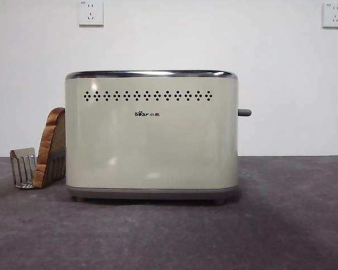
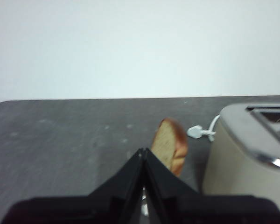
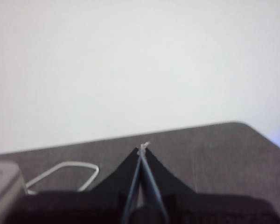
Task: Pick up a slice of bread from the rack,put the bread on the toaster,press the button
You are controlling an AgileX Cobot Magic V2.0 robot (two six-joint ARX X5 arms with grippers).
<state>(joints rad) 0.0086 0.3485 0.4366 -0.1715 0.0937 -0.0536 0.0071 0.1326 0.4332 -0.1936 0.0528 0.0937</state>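
Observation:
The cream toaster (image 1: 152,135) stands in the middle of the dark table, its grey button (image 1: 245,112) sticking out of its right end. Left of it, the slice of bread (image 1: 49,147) leans upright in the small wire rack (image 1: 23,167), partly hidden behind the toaster. In the left wrist view the bread (image 2: 170,145) stands just beyond my left gripper (image 2: 143,151), whose jaws are shut on nothing, with the toaster (image 2: 247,149) beside it. My right gripper (image 3: 142,150) is shut and empty, with only a corner of the toaster (image 3: 3,182) in sight. Neither arm shows in the front view.
Two white wall sockets (image 1: 90,12) (image 1: 334,14) sit high on the back wall. The toaster's white power cord (image 3: 60,175) loops on the table behind it, its plug (image 2: 198,132) lying past the bread.

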